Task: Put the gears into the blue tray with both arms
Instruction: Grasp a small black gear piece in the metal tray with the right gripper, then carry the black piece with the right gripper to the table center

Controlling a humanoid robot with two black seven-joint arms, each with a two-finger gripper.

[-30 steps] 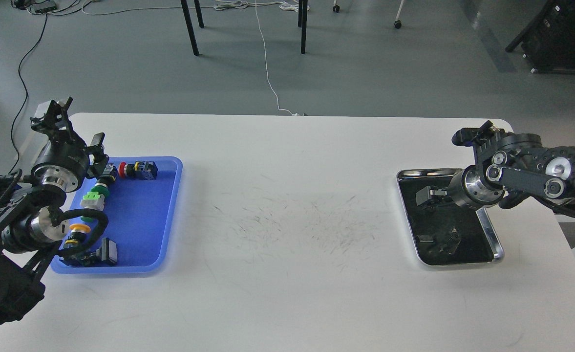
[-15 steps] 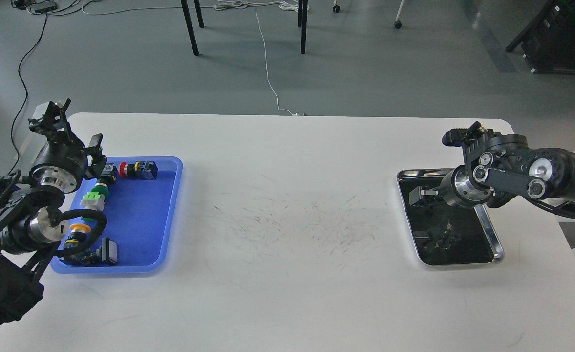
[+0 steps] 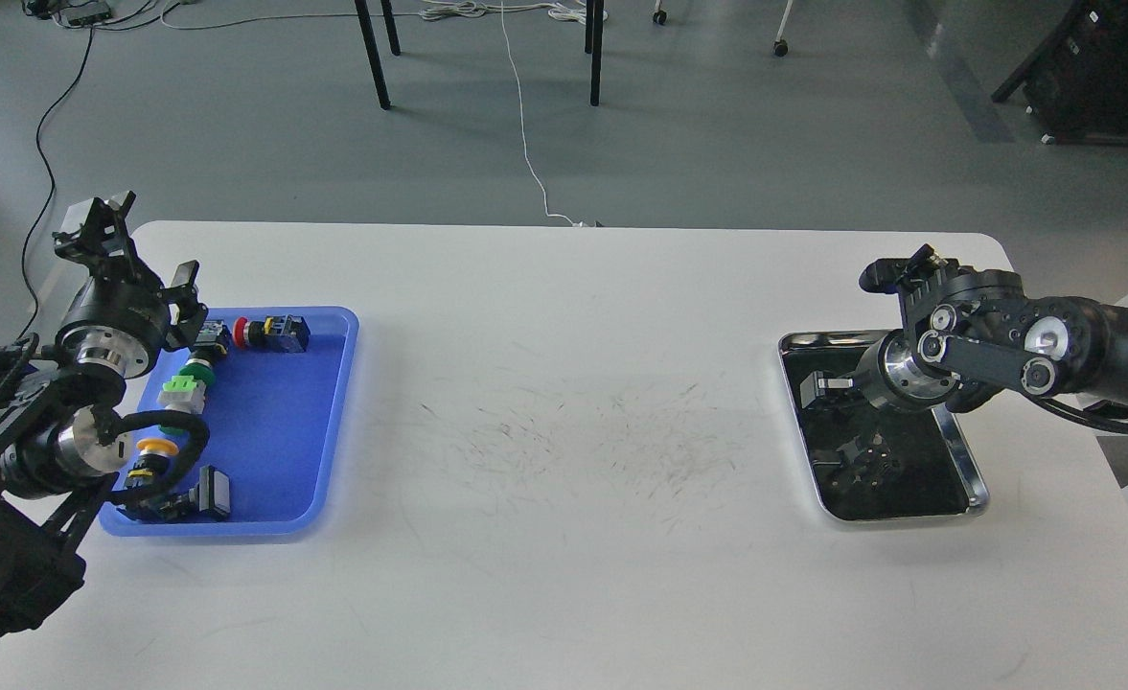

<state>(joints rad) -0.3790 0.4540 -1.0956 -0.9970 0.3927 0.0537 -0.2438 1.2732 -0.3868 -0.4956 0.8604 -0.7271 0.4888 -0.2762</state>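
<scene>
Blue tray (image 3: pixel 281 450) at desk (image 3: pixel 564 575) left, long axis running away from view, holding coloured push-button switches (image 3: pixel 180 393) in a line. Silver tray (image 3: pixel 966 460) at right dark inside; whether it holds gears, and any orientation, unreadable. Right end effector (image 3: pixel 827 385) low over silver tray, pointing left, fingers slightly apart. Left end effector (image 3: pixel 103 225) raised beyond blue tray's far left corner; spread cannot be told.

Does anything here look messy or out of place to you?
Nothing is spilled or broken. Two things stand out: the white table has a patch of dark scuff marks in its middle, and the blue tray holds coloured push-button switches, not gears. What the dark shapes in the silver tray are can't be made out.
</scene>
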